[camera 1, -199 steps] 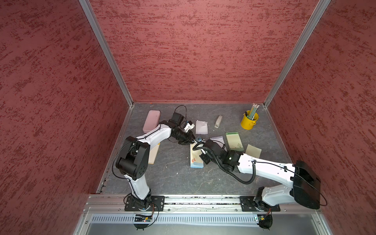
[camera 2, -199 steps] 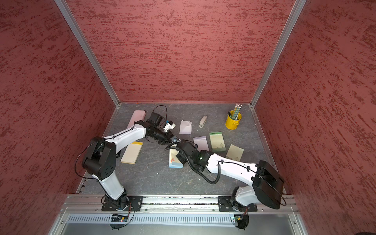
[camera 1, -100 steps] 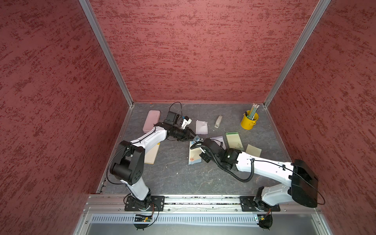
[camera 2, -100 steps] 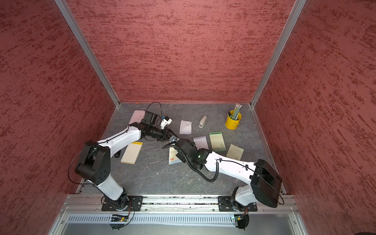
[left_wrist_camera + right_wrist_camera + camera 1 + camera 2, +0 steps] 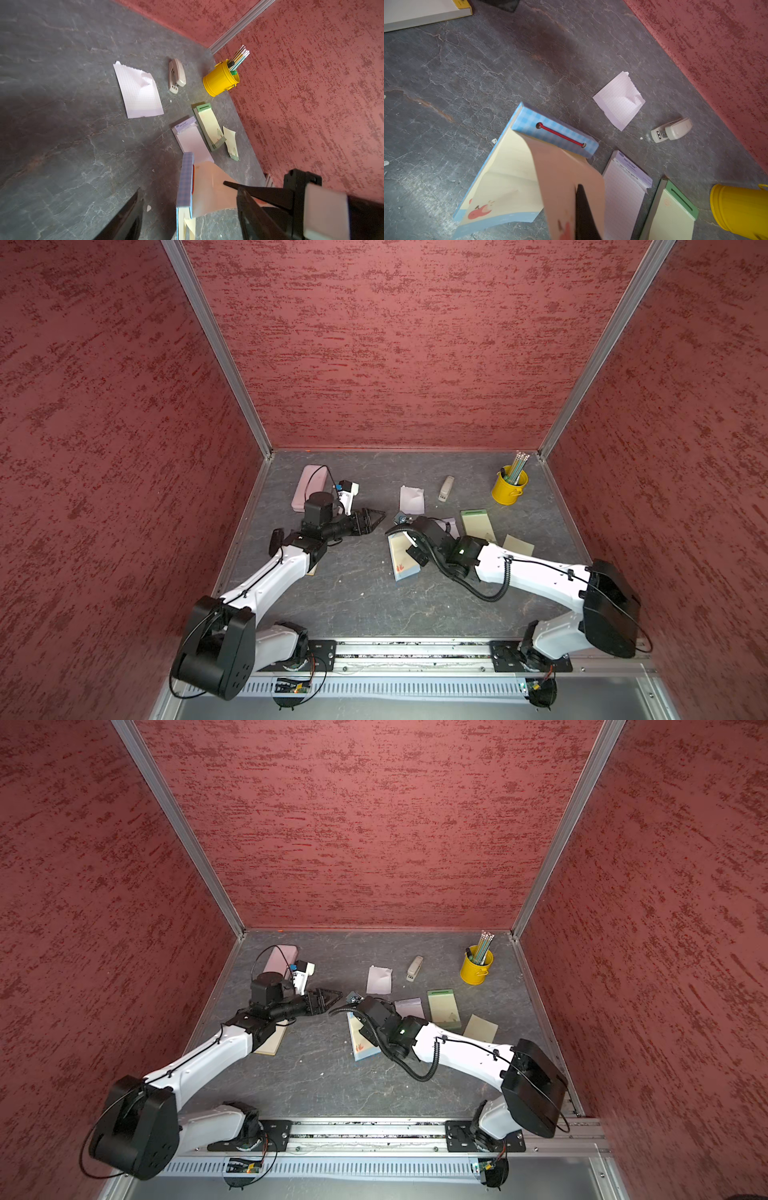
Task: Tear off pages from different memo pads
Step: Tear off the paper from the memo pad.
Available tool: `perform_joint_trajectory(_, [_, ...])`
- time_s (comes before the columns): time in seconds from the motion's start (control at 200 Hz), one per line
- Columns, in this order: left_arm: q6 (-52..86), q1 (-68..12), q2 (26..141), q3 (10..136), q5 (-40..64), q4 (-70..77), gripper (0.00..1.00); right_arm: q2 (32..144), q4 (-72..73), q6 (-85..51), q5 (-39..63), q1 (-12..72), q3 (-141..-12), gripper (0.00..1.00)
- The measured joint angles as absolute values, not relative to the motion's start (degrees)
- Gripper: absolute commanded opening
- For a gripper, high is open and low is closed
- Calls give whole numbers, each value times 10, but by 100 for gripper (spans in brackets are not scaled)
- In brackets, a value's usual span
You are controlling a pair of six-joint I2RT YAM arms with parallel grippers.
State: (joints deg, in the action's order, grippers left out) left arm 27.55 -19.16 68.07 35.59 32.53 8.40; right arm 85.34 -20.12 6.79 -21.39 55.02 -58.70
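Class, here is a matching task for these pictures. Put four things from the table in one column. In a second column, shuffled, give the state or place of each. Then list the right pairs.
Column one:
1. yellow cup
2. stapler
3. blue-strip memo pad
4. loose lilac page

Column two:
a. lies flat, one corner curled up
b. its top page is peeled up, pinched by the right gripper
c. stands upright, holding pencils
d. lies between the lilac page and the cup

Pairs: 1-c; 2-d; 3-b; 4-a
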Motion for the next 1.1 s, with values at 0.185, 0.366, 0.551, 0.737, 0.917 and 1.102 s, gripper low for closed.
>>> perform_joint_trajectory(0.185, [259,-292,630,274,235,150,76,855,-213,64,-196,532,-599,0])
perform_joint_trajectory(0.366, [257,-312,643,248,205,186,72,855,-221,63,-187,526,-606,0])
perform_joint_trajectory(0.551, [262,-336,705,252,229,223,64,855,-222,58,-177,526,-606,0])
perform_joint_trajectory(0.737, [265,-342,751,258,253,244,52,855,-223,53,-170,526,-606,0])
perform_joint_trajectory(0.917, [277,-330,790,270,268,256,55,855,-223,49,-166,523,-606,0])
perform_joint_trajectory(1.102, [295,-304,798,284,277,254,55,854,-223,47,-165,520,-606,0])
